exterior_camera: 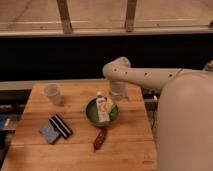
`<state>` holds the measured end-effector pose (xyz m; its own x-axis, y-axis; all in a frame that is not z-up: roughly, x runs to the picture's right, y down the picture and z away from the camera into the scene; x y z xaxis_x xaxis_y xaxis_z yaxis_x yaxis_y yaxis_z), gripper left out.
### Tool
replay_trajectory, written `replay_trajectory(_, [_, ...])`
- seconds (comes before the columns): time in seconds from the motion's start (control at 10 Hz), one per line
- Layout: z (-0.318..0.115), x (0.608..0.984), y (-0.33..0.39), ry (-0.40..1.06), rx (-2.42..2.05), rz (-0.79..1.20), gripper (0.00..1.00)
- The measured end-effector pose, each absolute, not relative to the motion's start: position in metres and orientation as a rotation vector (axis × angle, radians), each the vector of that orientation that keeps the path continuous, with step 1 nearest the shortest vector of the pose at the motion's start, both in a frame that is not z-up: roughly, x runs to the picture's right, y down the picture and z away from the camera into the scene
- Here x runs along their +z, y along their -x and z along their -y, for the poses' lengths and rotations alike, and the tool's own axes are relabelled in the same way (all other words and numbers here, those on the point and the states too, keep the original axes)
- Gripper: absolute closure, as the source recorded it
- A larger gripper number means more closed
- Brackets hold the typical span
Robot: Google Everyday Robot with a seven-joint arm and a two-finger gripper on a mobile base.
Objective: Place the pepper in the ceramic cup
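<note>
1. Pepper [100, 139], small, dark red-brown, tapered: lies on wooden table [131, 136], just in front of round green bowl [93, 114].
2. End effector [117, 91]: fingers spread, empty, over the bowl's right side, well apart from pepper.
3. Whitish ceramic cup [52, 93]: upright, table's rear left.

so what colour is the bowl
Green bowl, camera view; gripper hovers over its right side.

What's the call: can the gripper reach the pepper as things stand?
Probably yes. The gripper hangs open over the green bowl's right side. The pepper lies bare in front of the bowl, nothing over it; the arm only has to clear the bowl and its white bottle.
</note>
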<state>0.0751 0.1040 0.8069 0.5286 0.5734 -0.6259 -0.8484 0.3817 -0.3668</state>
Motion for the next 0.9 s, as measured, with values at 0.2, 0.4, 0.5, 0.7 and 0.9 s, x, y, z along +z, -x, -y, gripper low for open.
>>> replay_trajectory(0.2, [-0.111, 0.805, -0.079, 0.84, 1.007, -0.333, 0.2])
replay_trajectory(0.4, [-0.124, 0.8, -0.077, 0.957, 1.07, -0.212, 0.2])
replay_trajectory(0.5, [-0.129, 0.797, -0.074, 0.979, 1.081, -0.183, 0.2])
replay_trajectory(0.7, [-0.145, 0.785, -0.063, 0.995, 1.075, -0.145, 0.2])
replay_trajectory(0.9, [-0.154, 0.78, -0.055, 0.987, 1.052, -0.145, 0.2])
